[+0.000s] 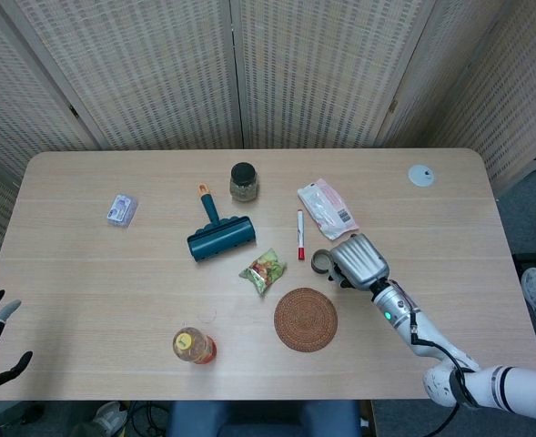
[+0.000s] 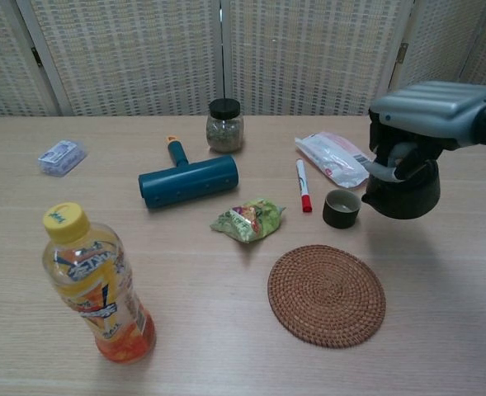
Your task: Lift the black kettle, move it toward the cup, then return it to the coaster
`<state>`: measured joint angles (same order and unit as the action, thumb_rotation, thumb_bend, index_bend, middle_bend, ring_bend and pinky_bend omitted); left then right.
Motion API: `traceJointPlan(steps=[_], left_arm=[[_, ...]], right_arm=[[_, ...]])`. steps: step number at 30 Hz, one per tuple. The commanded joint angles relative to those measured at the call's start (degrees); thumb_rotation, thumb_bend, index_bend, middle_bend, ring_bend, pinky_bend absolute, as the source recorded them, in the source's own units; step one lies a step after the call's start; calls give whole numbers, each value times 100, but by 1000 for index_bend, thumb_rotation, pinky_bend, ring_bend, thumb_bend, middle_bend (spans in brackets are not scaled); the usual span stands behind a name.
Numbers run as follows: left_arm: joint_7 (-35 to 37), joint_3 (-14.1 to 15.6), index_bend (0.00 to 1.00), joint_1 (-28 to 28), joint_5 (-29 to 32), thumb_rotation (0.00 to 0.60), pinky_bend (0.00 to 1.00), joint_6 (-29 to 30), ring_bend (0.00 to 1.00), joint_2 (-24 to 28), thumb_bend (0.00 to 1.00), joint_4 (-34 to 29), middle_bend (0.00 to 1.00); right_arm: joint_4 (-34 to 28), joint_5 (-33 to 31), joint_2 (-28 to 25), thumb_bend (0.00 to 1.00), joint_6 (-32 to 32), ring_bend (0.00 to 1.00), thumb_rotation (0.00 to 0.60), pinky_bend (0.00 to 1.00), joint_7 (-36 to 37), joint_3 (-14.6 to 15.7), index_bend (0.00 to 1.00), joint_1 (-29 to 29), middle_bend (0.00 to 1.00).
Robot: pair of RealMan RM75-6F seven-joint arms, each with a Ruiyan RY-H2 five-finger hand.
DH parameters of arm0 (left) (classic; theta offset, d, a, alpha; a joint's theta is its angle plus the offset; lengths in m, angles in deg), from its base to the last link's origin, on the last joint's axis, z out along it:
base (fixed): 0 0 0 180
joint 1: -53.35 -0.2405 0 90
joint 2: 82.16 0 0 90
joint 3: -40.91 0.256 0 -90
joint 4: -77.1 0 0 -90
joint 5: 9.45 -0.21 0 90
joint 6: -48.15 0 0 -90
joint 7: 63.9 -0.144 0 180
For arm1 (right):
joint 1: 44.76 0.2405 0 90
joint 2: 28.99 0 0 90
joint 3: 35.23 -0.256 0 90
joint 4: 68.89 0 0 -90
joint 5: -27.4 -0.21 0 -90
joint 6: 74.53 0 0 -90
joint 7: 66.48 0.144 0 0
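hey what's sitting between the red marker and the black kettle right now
A small dark cup stands between the red marker and the black kettle, which the right hand holds up. The chest view shows it best.

One kettle point(image 2: 403, 192), one cup point(image 2: 342, 208) beside it, one coaster point(image 2: 326, 294), one bottle point(image 2: 95, 285), one jar point(image 2: 224, 125), one marker point(image 2: 303, 186), one lint roller point(image 2: 188, 178), one green snack packet point(image 2: 247, 219), one white-and-red pouch point(image 2: 333, 157), one small clear packet point(image 2: 62, 156), one white disc point(image 1: 420, 175).
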<state>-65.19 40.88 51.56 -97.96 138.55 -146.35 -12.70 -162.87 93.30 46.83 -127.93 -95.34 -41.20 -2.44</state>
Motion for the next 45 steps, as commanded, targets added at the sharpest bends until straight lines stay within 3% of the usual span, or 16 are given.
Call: traceJointPlan(steps=[1, 13, 24, 45], left_arm=[[-9, 3, 148, 2, 1, 600, 0, -5, 73, -2, 245, -4, 26], [-47, 12, 148, -8, 24, 600, 0, -10, 73, -6, 245, -20, 26], [-34, 16, 148, -42, 49, 600, 0, 23, 74, -23, 244, 4, 26], [85, 21, 148, -120, 89, 600, 0, 93, 73, -72, 245, 108, 26]], right_arm=[[128, -124, 6, 507, 86, 916, 513, 550, 3, -75, 1000, 76, 1000], [813, -551, 306, 503, 407, 916, 513, 550, -4, -278, 1000, 421, 1000], [1352, -847, 642, 502, 690, 916, 514, 550, -241, -259, 1000, 749, 1000], [1482, -1347, 768, 501, 735, 916, 529, 551, -1076, -46, 1000, 1172, 1000]])
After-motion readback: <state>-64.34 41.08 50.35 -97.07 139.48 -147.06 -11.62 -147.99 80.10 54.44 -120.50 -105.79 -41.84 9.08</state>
